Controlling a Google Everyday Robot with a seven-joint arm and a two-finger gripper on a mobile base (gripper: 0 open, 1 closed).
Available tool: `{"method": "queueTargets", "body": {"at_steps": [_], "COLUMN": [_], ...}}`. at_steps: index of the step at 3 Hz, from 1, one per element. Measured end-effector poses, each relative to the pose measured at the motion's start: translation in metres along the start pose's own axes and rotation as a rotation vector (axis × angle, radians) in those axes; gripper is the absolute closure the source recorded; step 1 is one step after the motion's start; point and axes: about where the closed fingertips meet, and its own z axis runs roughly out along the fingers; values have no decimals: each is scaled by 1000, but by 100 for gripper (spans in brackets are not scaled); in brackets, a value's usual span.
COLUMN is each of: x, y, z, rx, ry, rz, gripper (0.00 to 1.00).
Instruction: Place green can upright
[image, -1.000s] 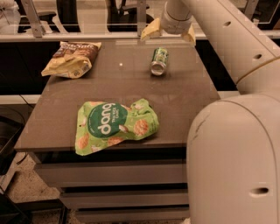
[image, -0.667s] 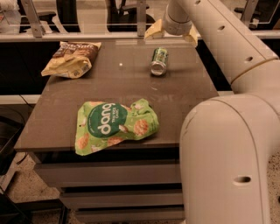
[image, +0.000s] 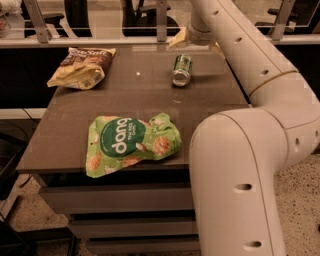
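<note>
1. Table (image: 65, 145): dark brown glossy top with a small point of light reflected near the far middle; grey drawer-like fronts stacked under the near edge
2. Green can (image: 182, 70): lying on its side on the far right part of the table top, silver end turned toward the camera, long axis running roughly front to back; nothing is touching it
3. Gripper (image: 196, 44): hanging over the far edge of the table, just beyond and above the can; its two pale yellow fingers (image: 176, 40) are spread wide and hold nothing
4. Arm (image: 250, 165): thick white segments filling the right foreground and reaching up and back toward the far edge
5. Green snack bag (image: 131, 144): flat on the near middle of the top, white lettering facing up, well apart from the can
6. Brown and yellow bag (image: 82, 66): crumpled at the far left corner
7. Rail (image: 75, 42): pale horizontal bar with slanted metal posts behind the table
8. Chairs (image: 145, 15): dark shapes beyond the rail
9. Floor (image: 300, 210): speckled, pale, visible at lower right
</note>
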Motion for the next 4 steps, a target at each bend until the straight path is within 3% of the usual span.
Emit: {"method": "queueTargets", "body": {"at_steps": [2, 3, 4], "x": [-17, -24, -26], "y": [0, -6, -12], "z": [28, 36, 38], "rx": [-56, -65, -76], "ry": [-76, -105, -114], "rz": [31, 36, 45], "gripper": [0, 17, 41]}}
